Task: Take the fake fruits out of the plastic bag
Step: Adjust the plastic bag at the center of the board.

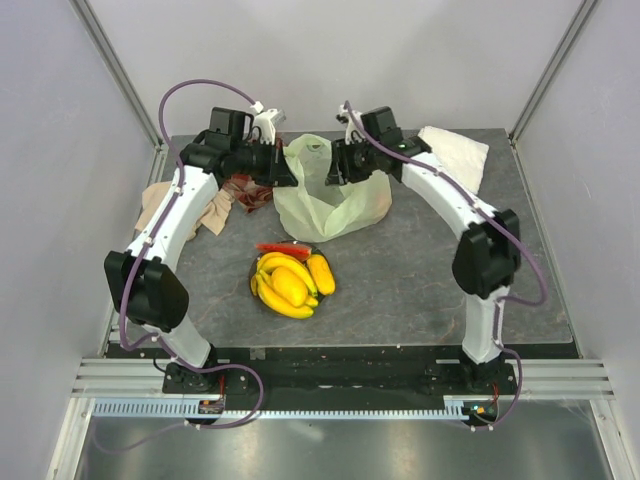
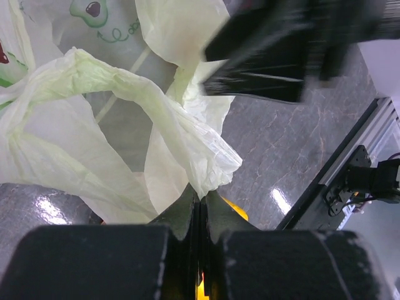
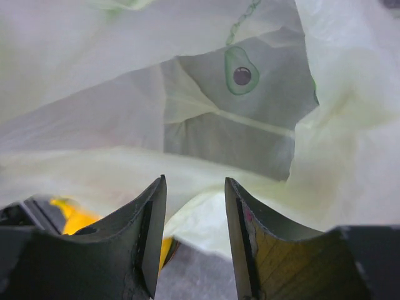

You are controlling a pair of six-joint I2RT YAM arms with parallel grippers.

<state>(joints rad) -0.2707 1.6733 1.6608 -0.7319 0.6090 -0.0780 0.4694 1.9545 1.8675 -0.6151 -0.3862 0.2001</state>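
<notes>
One thin, crinkly, pale yellow-green plastic bag lies slumped at the far middle of the grey table. A fold of its rim is pinched between the left gripper's closed fingers, and the right gripper hangs at its mouth with fingers narrowly parted. Just beside it, nearer the arms, one yellow banana bunch, two yellow oblong fruits and one red watermelon slice lie touching.

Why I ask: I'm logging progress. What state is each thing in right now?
Left gripper: shut on thin pale yellow-green plastic bag.
Right gripper: open, bag film just ahead.
Bag: crumpled, one edge pinched.
Glossy yellow plastic fruits: out of bag, piled together.
</notes>
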